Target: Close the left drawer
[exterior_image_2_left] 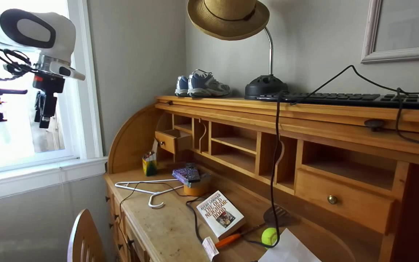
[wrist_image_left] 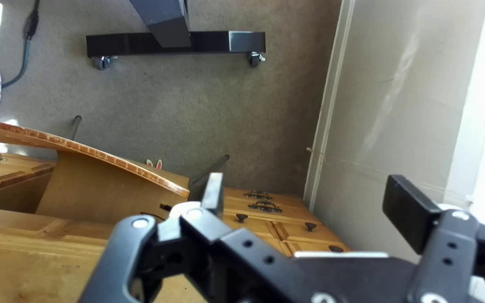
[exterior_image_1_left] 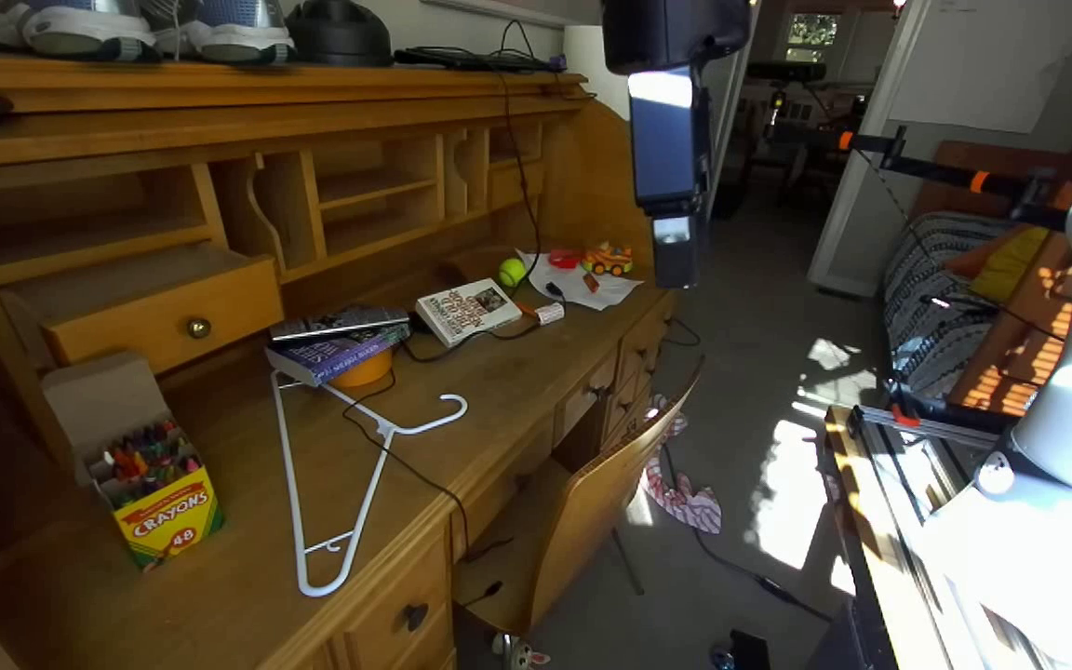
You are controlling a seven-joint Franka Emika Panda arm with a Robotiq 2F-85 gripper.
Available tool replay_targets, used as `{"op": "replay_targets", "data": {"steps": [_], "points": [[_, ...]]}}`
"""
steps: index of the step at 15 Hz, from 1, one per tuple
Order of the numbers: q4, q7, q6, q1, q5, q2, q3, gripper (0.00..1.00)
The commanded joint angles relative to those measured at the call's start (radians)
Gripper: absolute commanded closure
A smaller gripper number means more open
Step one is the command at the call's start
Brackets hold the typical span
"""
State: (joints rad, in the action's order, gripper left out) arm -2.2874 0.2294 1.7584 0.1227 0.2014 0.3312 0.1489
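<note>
The left drawer [exterior_image_1_left: 164,307] is a small, wide honey-brown wooden drawer with a plain front and one small round knob. It stands pulled out of the desk's upper shelf unit in both exterior views, at the end beside the window wall [exterior_image_2_left: 166,141]. In the wrist view the drawer is out of view. My gripper [exterior_image_1_left: 676,270] hangs pointing down, well away from the drawer and touching nothing. In an exterior view it hangs in front of the window [exterior_image_2_left: 43,122]. In the wrist view its fingers [wrist_image_left: 307,200] are spread wide with nothing between them.
An open crayon box [exterior_image_1_left: 164,502] stands below the drawer. Stacked books [exterior_image_1_left: 336,349] and a white hanger [exterior_image_1_left: 378,428] lie beside it. A chair [exterior_image_1_left: 582,502] stands at the desk's front. A similar drawer [exterior_image_2_left: 344,202] sits at the shelf's far end. A black cable [exterior_image_2_left: 275,163] hangs down.
</note>
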Motion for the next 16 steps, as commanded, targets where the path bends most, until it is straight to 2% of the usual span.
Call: {"op": "replay_targets", "data": {"steps": [1, 2, 5, 7, 10, 11, 16], "points": [[0.005, 0.1, 0.175, -0.007, 0.001, -0.092, 0.036, 0.29], [0.012, 0.141, 0.242, -0.01, -0.011, -0.133, 0.046, 0.3], [0.038, 0.254, 0.461, -0.014, -0.068, -0.252, 0.059, 0.56], [0.062, 0.328, 0.608, -0.014, -0.125, -0.332, 0.052, 0.69], [0.1, 0.442, 0.777, -0.002, -0.242, -0.428, 0.022, 0.94], [0.117, 0.478, 0.804, 0.006, -0.279, -0.453, 0.008, 0.99], [0.218, 0.67, 1.002, 0.071, -0.524, -0.589, -0.111, 1.0]]}}
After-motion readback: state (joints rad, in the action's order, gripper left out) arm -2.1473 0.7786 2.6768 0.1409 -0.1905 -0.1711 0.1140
